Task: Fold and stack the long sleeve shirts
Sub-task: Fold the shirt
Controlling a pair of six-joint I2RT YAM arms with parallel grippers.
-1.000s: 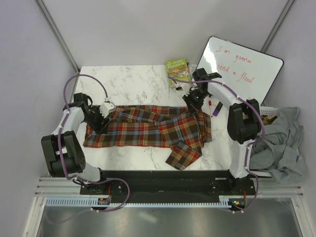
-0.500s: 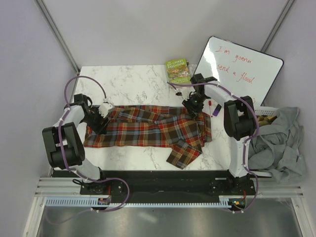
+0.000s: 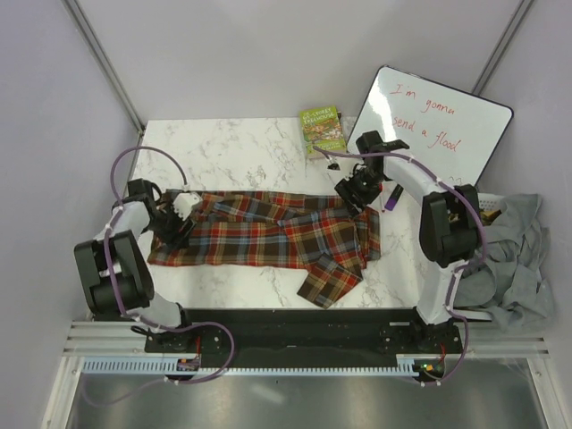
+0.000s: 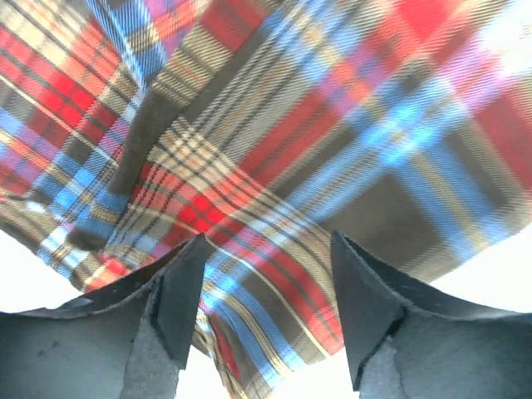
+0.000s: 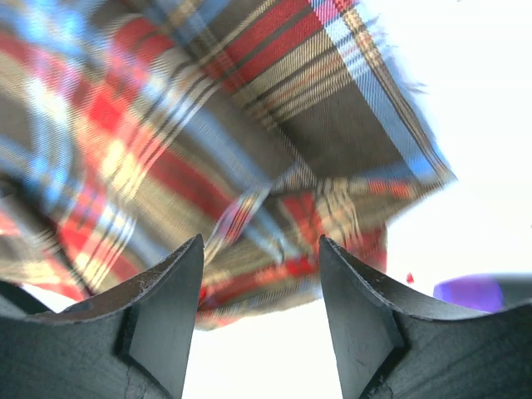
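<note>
One long sleeve shirt (image 3: pixel 268 234), plaid in red-orange, brown and blue, lies spread across the marble table (image 3: pixel 232 147), with one sleeve trailing toward the front edge. My left gripper (image 3: pixel 174 223) stands open low over the shirt's left end. In the left wrist view the plaid cloth (image 4: pixel 274 150) fills the space beyond the spread fingers (image 4: pixel 179 307). My right gripper (image 3: pixel 357 192) is open at the shirt's back right corner. The right wrist view shows that corner's edge (image 5: pixel 332 199) just past the gap between the fingers (image 5: pixel 357 324), untouched by them.
A whiteboard (image 3: pixel 438 121) with red writing leans at the back right, and a green book (image 3: pixel 323 128) lies beside it. A purple marker (image 3: pixel 394 197) lies near the right gripper. A heap of grey cloth (image 3: pixel 509 259) sits off the table's right side.
My right gripper has opened and let go of the shirt's back right corner. The left arm has shifted slightly leftward, its gripper still open over the cloth.
</note>
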